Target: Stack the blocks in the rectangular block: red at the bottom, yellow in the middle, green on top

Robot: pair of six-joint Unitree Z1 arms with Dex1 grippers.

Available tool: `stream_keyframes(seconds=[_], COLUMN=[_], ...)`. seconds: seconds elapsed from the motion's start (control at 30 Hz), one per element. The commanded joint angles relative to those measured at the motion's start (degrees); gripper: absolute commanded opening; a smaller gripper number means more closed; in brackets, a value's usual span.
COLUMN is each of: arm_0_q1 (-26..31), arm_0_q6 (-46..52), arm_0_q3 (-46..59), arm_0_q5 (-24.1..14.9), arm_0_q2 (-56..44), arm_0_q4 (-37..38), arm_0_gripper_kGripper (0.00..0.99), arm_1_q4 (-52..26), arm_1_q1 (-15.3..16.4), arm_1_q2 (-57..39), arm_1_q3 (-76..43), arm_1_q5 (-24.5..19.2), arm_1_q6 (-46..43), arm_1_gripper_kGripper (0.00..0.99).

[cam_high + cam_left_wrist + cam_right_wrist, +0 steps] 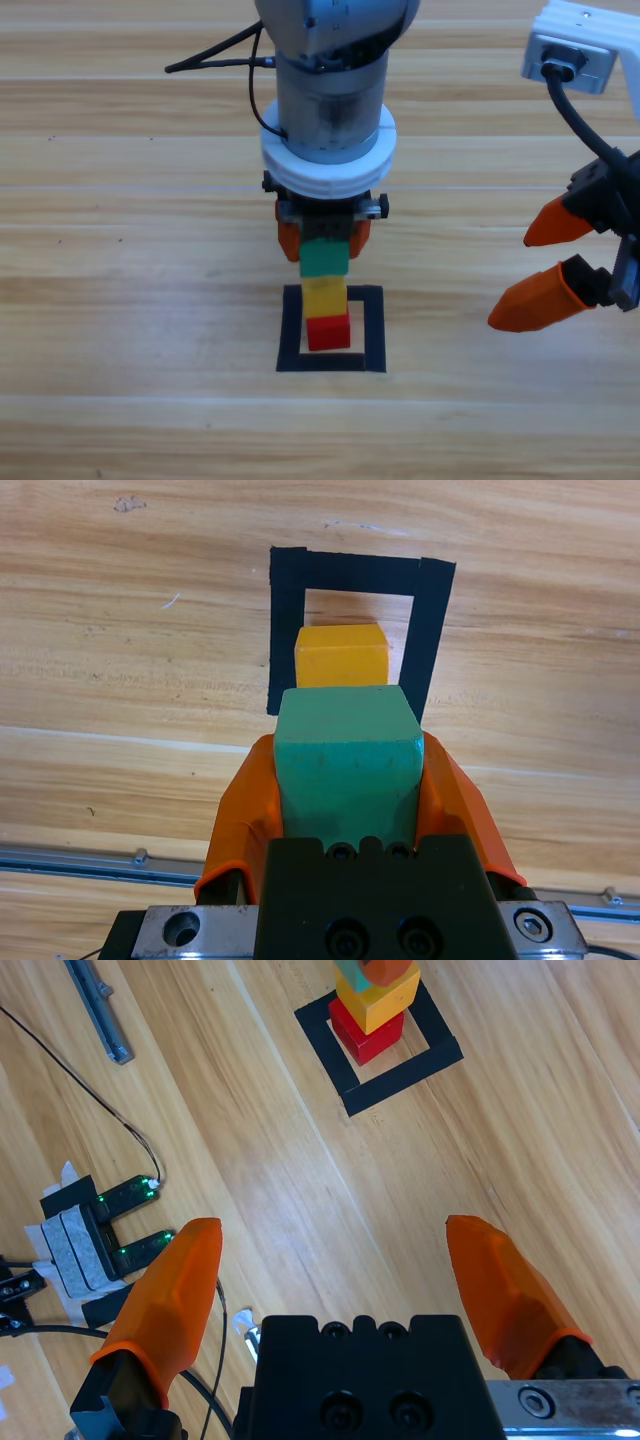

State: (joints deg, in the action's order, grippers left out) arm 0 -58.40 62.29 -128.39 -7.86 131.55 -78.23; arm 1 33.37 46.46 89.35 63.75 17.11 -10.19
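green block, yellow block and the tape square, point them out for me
green block (345,765), left wrist view, on its top face between the orange jaws
yellow block (324,297), high view, on its front face above the red one
tape square (374,330), high view, on its right strip

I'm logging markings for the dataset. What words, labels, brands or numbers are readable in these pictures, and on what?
None: no readable text in any view.
The green cube, yellow cube and red cube are plain.
The black tape outline, left gripper and right gripper carry no lettering.
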Motion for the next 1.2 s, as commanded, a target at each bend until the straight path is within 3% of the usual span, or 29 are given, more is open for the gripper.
stream_keyframes(seconds=[0.03, 1.2], arm_0_q1=[1.45, 1.54], arm_0_q6=[0.02, 1.25], arm_0_q3=[1.03, 2.7], arm_0_q5=[0.65, 1.44], arm_0_q2=[3.1, 2.22], arm_0_q4=[-0.35, 1.94], arm_0_gripper_kGripper=[0.092, 0.094], arm_1_q4=[-1.11, -1.29], arm_1_q1=[-1.02, -1.02], arm_1_q2=[1.97, 1.97], arm_1_q3=[-1.44, -1.7], arm_1_q5=[0.38, 0.47], arm_1_q6=[0.17, 0.17], arm_1_gripper_kGripper=[0.99, 0.99])
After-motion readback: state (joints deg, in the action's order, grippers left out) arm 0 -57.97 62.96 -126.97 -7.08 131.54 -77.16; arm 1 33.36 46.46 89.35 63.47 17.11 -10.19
